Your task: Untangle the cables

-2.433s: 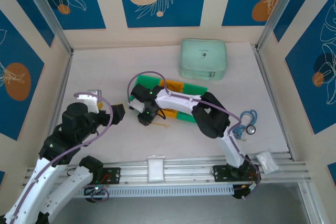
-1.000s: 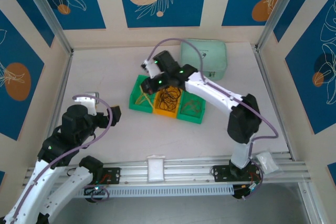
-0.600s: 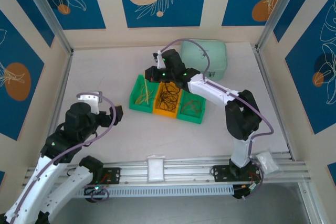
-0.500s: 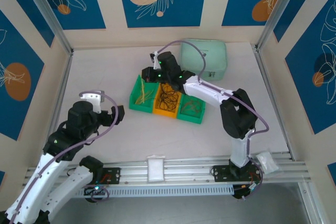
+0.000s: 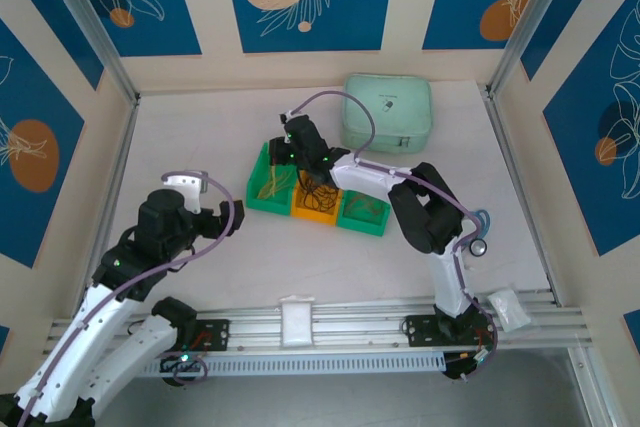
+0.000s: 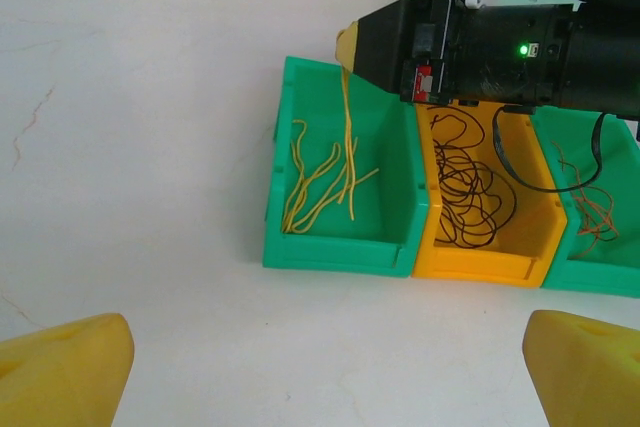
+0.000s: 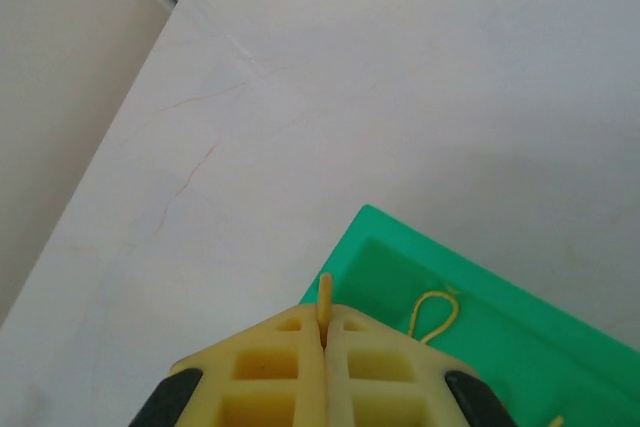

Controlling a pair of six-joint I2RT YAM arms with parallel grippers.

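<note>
Green bin (image 6: 335, 252): yellow cables (image 6: 325, 187); orange bin (image 6: 480, 265): black cables (image 6: 465, 192)

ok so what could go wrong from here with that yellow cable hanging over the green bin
1. The right fingers pinch the yellow cable close to its end, with just a short stub poking past them, so it might slip out early.
2. Its lower end seems to hang among the loose yellow cables in the green bin. Lifting or swinging it could snag them and tangle the pile.
</note>
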